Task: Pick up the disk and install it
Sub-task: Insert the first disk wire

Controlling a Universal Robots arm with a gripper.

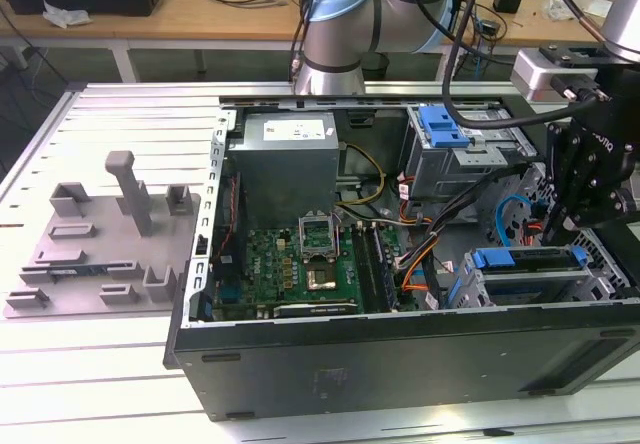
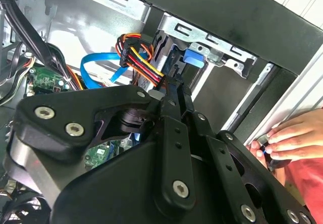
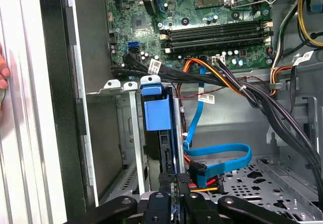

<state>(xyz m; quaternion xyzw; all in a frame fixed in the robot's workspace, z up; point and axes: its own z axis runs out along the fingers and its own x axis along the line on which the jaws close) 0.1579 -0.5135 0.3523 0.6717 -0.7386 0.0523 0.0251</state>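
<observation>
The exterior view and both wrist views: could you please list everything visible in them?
computer case: one, black, open, on the slatted table
power supply: one, grey, inside the case
motherboard: one, green, on the case floor
drive cage: one, grey with a blue latch, at the exterior view's upper right of the case
disk: one, blue carrier, in a drive bay
blue cable: one, looped beside the disk
fixture plate: one, grey, at the exterior view's left
person's fingers: over the slatted table, away from the case
arm: one, silver and blue
hand: one, black, close to the disk

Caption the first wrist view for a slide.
Black pincer near the blue-framed disk slotted in a grey metal cage, green motherboard beyond.
</observation>
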